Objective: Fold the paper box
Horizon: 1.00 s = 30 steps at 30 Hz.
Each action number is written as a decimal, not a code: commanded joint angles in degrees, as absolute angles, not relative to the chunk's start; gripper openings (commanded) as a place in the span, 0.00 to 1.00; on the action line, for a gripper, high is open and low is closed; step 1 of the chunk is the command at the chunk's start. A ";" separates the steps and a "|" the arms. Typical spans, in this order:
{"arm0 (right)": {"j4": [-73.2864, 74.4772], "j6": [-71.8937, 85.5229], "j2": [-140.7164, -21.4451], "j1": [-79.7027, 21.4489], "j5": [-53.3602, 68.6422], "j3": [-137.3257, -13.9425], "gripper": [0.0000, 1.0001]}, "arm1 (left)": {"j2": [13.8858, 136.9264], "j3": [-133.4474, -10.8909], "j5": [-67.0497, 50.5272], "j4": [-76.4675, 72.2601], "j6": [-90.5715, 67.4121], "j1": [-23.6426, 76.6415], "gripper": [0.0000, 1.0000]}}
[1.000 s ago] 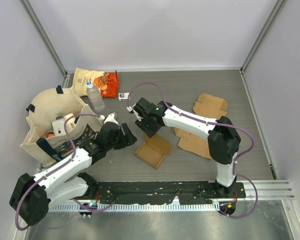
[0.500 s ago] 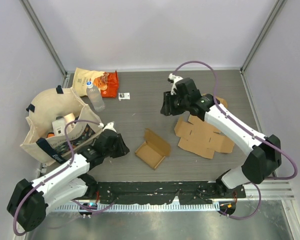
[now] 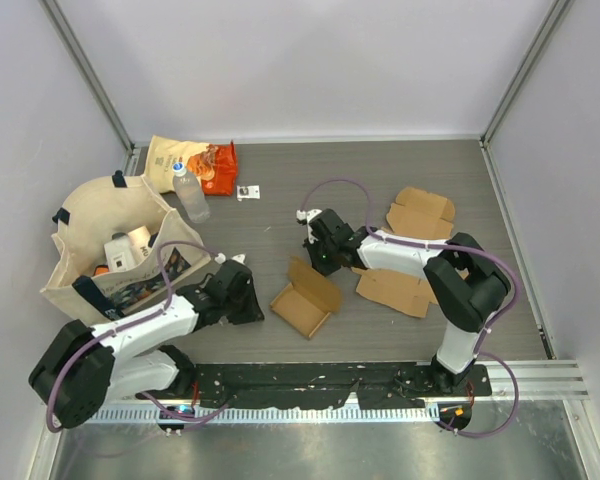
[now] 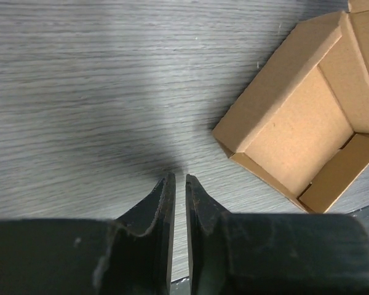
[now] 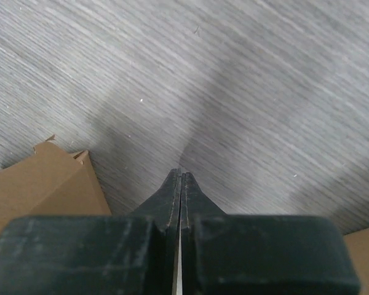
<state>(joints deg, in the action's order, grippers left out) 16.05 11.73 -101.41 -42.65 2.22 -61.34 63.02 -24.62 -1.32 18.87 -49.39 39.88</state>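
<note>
One half-formed paper box (image 3: 306, 298) lies tray-up on the table (image 3: 380, 190) between the arms, likely light, thin, easily creased, best pinched at a free flap edge; left gripper (image 4: 178, 184) empty, jaws a slit apart; right gripper (image 5: 180, 175) empty, jaws pressed together.

Right of the jaws of the left gripper (image 4: 179, 184), the box (image 4: 295, 132) ran off the top and right edges. Left of the jaws of the right gripper (image 5: 181, 177), only a box corner showed, the rest cut off. Far beyond both, a white tag (image 3: 247, 192) was too small to read.
</note>
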 commanded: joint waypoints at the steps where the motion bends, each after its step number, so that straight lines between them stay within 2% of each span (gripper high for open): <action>1: 8.09 9.14 -100.55 -41.84 3.24 -60.04 0.02 | 67.40 -27.07 -2.29 14.68 -50.27 40.43 0.14; 6: 6.85 8.09 -100.20 -42.27 6.32 -58.71 0.01 | 72.85 -29.61 -3.25 11.17 -50.62 40.52 0.10; 15: 2.56 17.30 -102.21 -53.43 8.43 -57.92 0.01 | 77.25 -32.34 -2.11 8.79 -50.97 40.96 0.07; 19: 0.44 22.41 -102.83 -53.44 5.12 -56.95 0.01 | 77.61 -32.52 -1.94 9.13 -51.15 41.57 0.06; 23: 3.69 22.76 -98.90 -48.18 2.20 -57.39 0.01 | 73.92 -29.80 -0.44 10.45 -50.80 41.84 0.08; 25: 8.49 22.94 -97.30 -44.13 -2.34 -58.87 0.05 | 70.59 -29.27 1.21 14.40 -49.66 41.84 0.15; 26: 10.53 22.85 -96.51 -42.73 -4.11 -59.76 0.13 | 69.27 -28.31 1.67 15.55 -49.57 41.84 0.21; 27: 12.90 22.59 -95.46 -41.06 -6.13 -60.64 0.18 | 67.34 -27.78 2.54 17.56 -49.22 41.84 0.34; 28: 17.27 22.07 -94.84 -40.44 -8.59 -62.38 0.27 | 63.67 -27.25 2.64 18.54 -48.96 41.84 0.40; 30: 20.73 21.01 -92.65 -40.08 -10.36 -63.37 0.36 | 59.26 -26.72 3.77 22.56 -48.78 41.84 0.49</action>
